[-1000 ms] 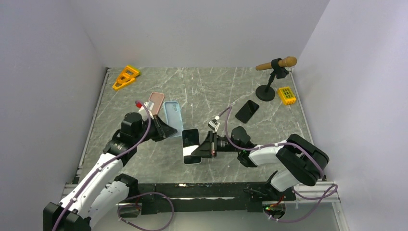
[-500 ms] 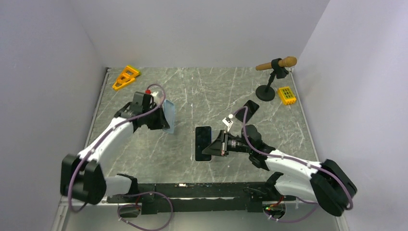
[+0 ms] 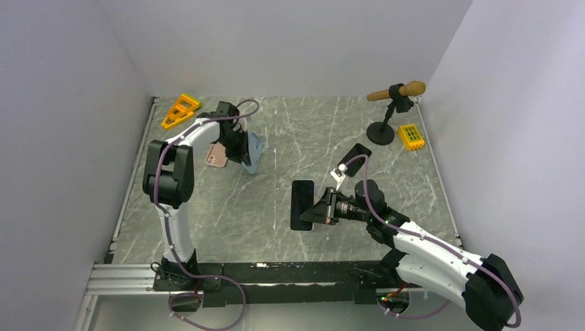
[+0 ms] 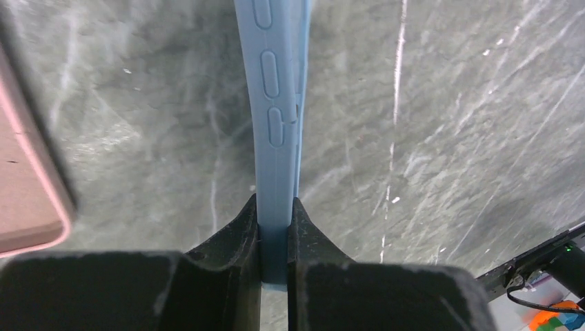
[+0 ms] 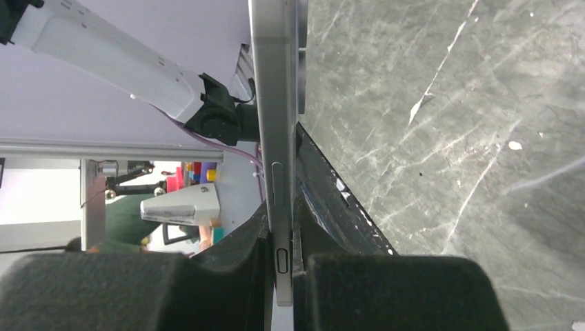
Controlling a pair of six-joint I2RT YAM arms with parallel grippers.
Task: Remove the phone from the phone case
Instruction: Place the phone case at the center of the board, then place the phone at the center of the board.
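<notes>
The light-blue phone case (image 3: pixel 254 153) stands on edge left of centre, towards the back of the table, with my left gripper (image 3: pixel 241 147) shut on its rim. In the left wrist view the case (image 4: pixel 274 103) runs straight up from between the jaws of the left gripper (image 4: pixel 276 227), above the marble. The phone (image 3: pixel 301 205), dark-screened with a silver edge, is out of the case and held upright near the table's middle by my right gripper (image 3: pixel 319 207). In the right wrist view the phone's silver side (image 5: pixel 274 103) is pinched in the right gripper (image 5: pixel 279 238), which is shut on it.
A pink phone-shaped item (image 3: pixel 216 156) lies just left of the blue case. Another dark phone (image 3: pixel 354 159) lies at the centre right. A microphone on a stand (image 3: pixel 386 117) and a yellow block (image 3: pixel 411 136) sit at the back right, and an orange triangular piece (image 3: pixel 180 110) at the back left.
My left arm has swung the blue case away from the phone towards the back and lower down, beside the pink item. The right gripper has carried the phone a little to the right.
</notes>
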